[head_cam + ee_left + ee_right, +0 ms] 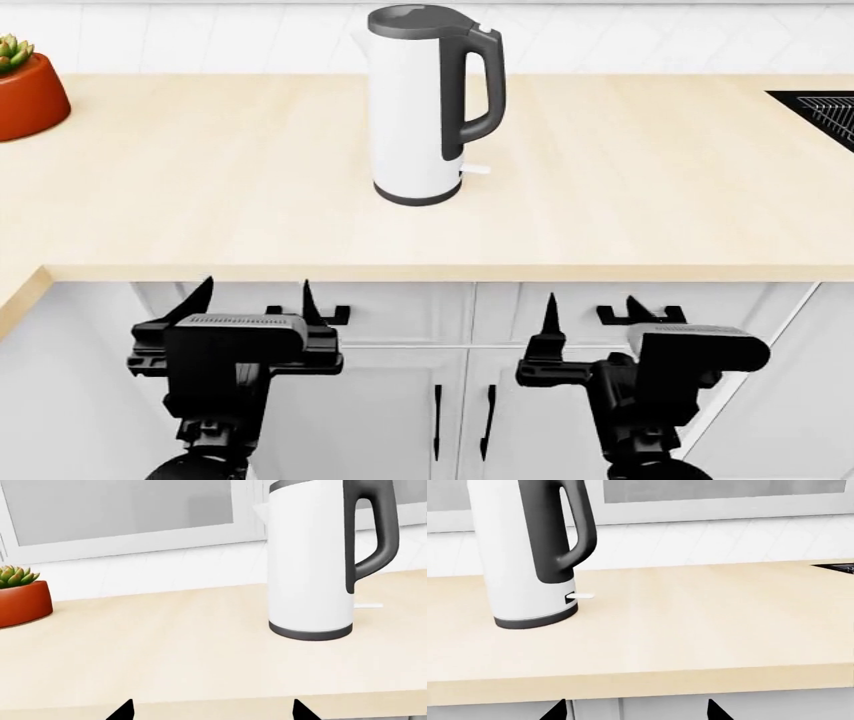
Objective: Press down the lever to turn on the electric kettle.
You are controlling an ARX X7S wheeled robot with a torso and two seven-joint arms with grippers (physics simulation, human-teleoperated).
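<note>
Here, a tall kettle (418, 110) stood upright near the middle of the desk (641, 180), handle turned right. Its lever (475, 169) jutted flat rightward at the base. Both grippers, left (254, 300) and right (594, 312), hung below the desk edge, jaws released.

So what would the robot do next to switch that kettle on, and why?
Probably raise the right pincer up and forward toward the lever. Both pincers hang open below the counter's edge, far from the electric kettle, and the lever juts out on the kettle's handle side, nearer the right arm than the left pincer.
</note>
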